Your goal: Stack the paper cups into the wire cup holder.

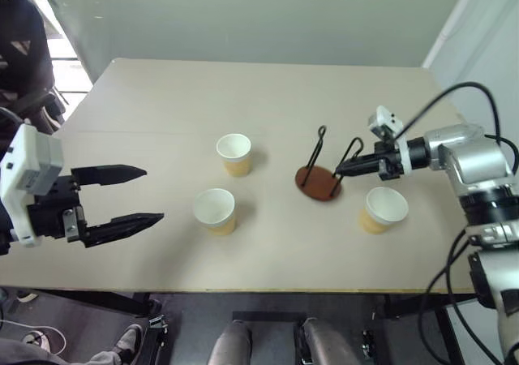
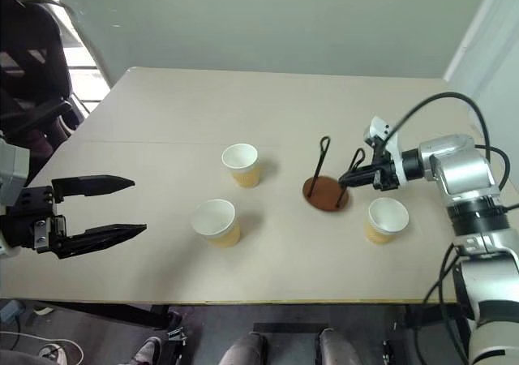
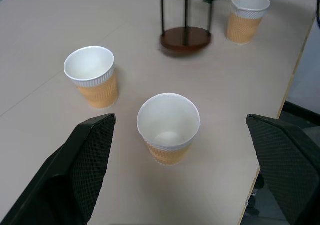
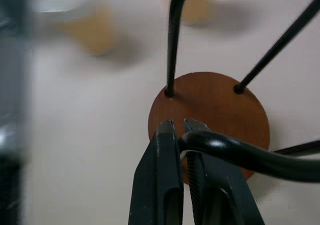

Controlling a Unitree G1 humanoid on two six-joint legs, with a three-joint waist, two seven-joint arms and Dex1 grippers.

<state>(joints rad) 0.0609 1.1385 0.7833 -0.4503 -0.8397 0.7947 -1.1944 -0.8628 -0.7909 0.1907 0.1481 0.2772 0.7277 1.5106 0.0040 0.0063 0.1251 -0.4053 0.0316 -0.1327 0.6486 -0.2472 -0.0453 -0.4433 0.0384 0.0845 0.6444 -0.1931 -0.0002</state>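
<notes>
Right hand (image 1: 340,170) — pinching wire cup holder (image 1: 319,180)

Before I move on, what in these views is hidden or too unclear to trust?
- Right wrist view: two paper cups are blurred, rims unreadable.
- Right wrist view: the right gripper covers the near edge of the wire cup holder, so the wire's foot is hidden.
- Left wrist view: the holder's loop tops are cut off by the edge.
- Head views: whether the holder's base lifts cannot be told.
</notes>
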